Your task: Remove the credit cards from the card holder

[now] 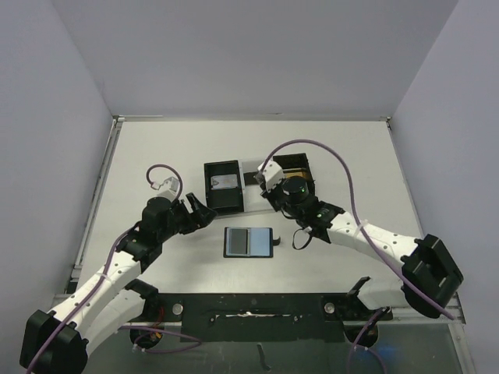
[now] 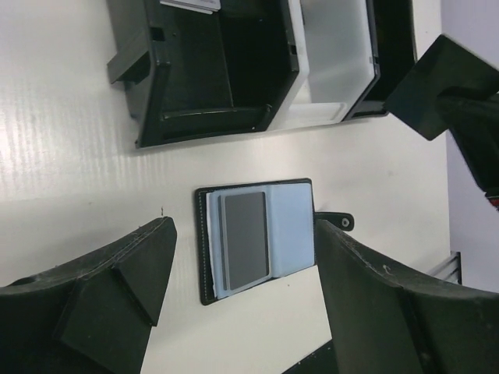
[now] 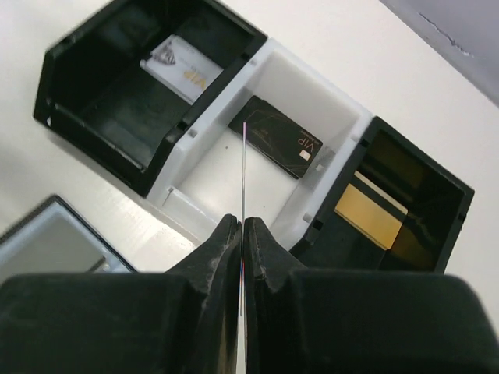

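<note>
card holder (image 1: 261, 242): lying open and flat on the table, closing tab (image 2: 335, 222) poking out one side
card in the holder (image 2: 245, 238): dark grey, tucked in a pocket, so there's more to pull
held card (image 3: 243, 171): thin, seen edge-on, beyond the holder's far side, over the white box (image 3: 296, 78)
right gripper (image 3: 242, 226): jaws clamped tight on that card
left gripper (image 1: 199, 212): jaws wide, nothing in them, just off the holder's far-left corner
drop tip: I'd get the card low inside the box walls before letting go
next pull: probably slide the grey one out along its pocket, or the whole holder lifts too
</note>
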Robot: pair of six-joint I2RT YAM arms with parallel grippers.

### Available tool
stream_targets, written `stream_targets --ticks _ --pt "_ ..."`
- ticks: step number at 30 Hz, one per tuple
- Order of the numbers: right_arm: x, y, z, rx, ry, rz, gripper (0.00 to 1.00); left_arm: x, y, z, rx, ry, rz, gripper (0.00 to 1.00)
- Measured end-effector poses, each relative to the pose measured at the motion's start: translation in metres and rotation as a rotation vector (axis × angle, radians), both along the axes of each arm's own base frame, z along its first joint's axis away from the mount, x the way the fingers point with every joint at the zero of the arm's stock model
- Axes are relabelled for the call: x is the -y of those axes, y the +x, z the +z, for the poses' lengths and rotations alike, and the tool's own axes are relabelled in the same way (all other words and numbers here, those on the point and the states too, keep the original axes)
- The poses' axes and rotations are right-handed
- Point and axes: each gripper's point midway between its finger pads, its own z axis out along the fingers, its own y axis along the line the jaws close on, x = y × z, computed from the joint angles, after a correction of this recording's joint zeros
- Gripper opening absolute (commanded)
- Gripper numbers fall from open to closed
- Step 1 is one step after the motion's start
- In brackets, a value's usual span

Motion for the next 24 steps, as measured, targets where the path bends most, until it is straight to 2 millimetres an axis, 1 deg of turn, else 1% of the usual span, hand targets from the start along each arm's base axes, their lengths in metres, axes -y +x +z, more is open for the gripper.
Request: stream_targets --ticks 2,4,8,18,21,24 --pt "-0.008 -0.002 -0.015 0.035 -0.114 0.059 0.00 -0.003 0.000 -0.003 -0.010 0.012 0.009 0.71" --pt "-0.009 0.002 -0.021 0.068 -0.183 0.088 0.00 -0.005 -0.001 -0.006 -0.020 0.020 0.013 0.71" --pt "-0.010 0.015 -0.021 0.130 -0.264 0.115 0.00 -0.007 -0.002 -0.008 -0.028 0.030 0.014 0.71" --pt "-0.020 0.059 -0.023 0.192 -0.360 0.192 0.00 -0.008 -0.004 -0.010 -0.038 0.041 0.005 0.71" --pt "-0.023 0.069 -0.028 0.194 -0.383 0.216 0.00 -0.008 -0.005 -0.012 -0.049 0.045 -0.002 0.71" --pt "-0.026 0.075 -0.039 0.186 -0.404 0.254 0.00 -0.008 -0.006 -0.013 -0.056 0.048 -0.008 0.71"
